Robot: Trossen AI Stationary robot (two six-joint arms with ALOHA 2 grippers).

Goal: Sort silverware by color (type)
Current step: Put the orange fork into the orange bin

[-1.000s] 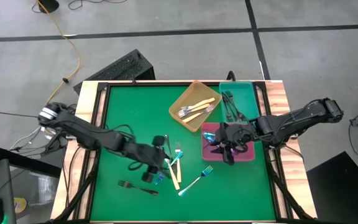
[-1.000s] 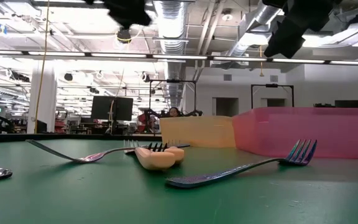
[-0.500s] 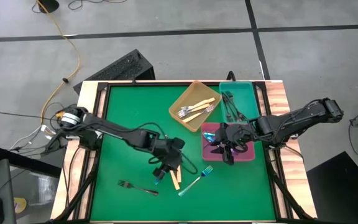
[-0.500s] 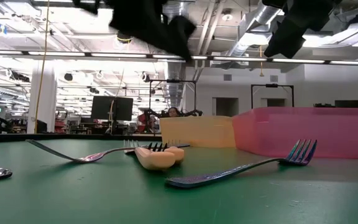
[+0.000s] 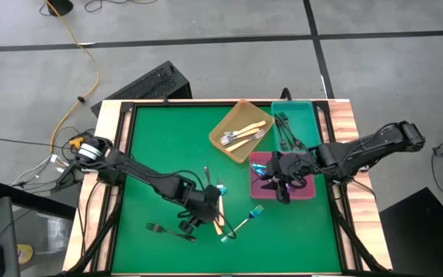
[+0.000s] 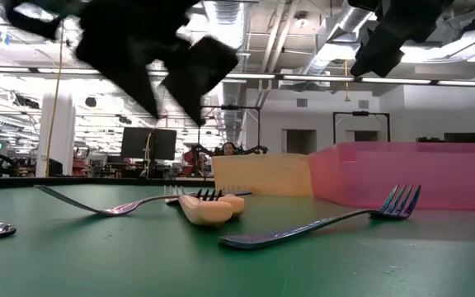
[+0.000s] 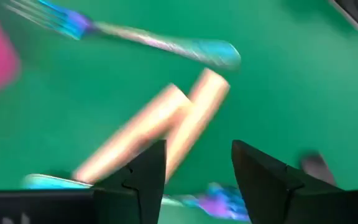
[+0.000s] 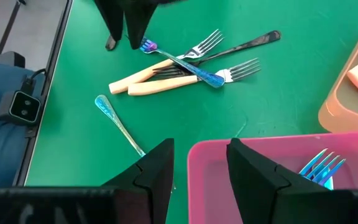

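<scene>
Hovering with fingers parted and empty, the left end effector (image 5: pixel 203 206) is poised over crossed cream-handled forks (image 5: pixel 216 218); the right end effector (image 5: pixel 283 183), narrowly open, waits over the pink tray (image 5: pixel 309 192) at three o'clock. A descent and pinch on one handle is called for next.

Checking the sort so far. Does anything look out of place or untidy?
Nothing is damaged, but unsorted forks still lie crossed in a small pile on the green mat, with a blue fork and a black fork loose nearby. The trays hold only matching colors as far as can be seen.

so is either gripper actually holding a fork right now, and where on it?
No. The left gripper is open above the loose forks; the right gripper is open, empty, over the pink tray.
</scene>
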